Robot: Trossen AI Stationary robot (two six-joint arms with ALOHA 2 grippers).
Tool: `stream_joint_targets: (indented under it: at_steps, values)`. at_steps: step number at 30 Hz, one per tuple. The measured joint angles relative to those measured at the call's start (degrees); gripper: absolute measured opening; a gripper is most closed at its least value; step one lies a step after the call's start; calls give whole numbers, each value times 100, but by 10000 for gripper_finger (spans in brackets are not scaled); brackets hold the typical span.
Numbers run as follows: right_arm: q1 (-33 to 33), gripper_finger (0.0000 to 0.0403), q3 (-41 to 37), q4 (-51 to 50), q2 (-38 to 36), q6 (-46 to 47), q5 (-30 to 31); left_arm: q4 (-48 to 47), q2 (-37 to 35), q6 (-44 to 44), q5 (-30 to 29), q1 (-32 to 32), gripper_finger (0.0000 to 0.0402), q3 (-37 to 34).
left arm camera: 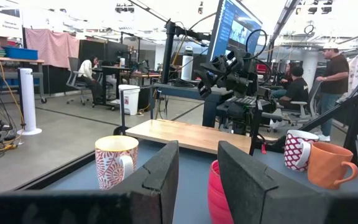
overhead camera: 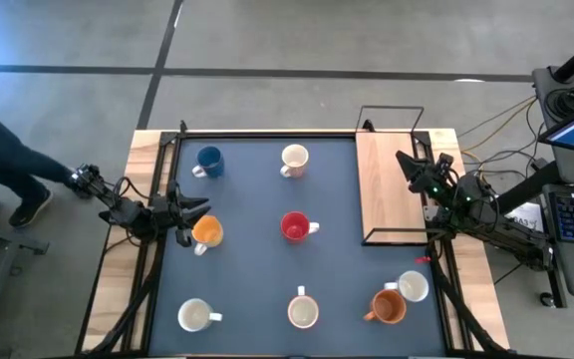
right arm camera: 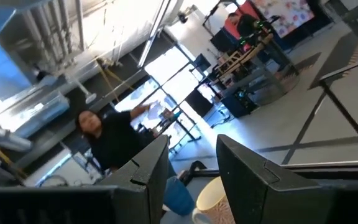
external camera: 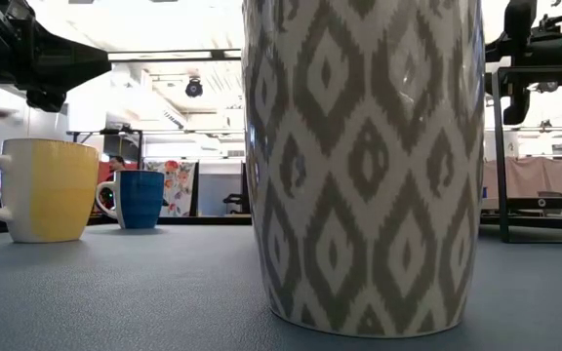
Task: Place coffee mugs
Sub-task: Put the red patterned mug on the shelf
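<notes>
Standing upright, eight mugs [overhead camera: 295, 226] dot the dark mat [overhead camera: 257, 279].

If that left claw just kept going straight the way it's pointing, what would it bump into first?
Probably no mug: the left gripper, fingers apart, points across the mat above the red one, and the left wrist view shows it between the fingers. The orange mug sits below the fingertips.

Left gripper [overhead camera: 189, 221] and right gripper [overhead camera: 407, 163] both hover with fingers parted.
</notes>
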Motion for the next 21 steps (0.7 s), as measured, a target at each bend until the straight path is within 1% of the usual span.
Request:
stream_joint_targets:
  at_steps: [7,13,18,21]
  values:
    - [-10,125,1,123,0,48,-20,0,0,0,0,0,95,1]
    - [-17,125,114,196,19,-335,119,0,0,0,-1,1,95,0]
    - [-15,125,435,177,351,-643,117,0,0,0,0,-1,95,1]
    - [-15,125,703,-85,694,-686,118,0,0,0,1,0,95,0]
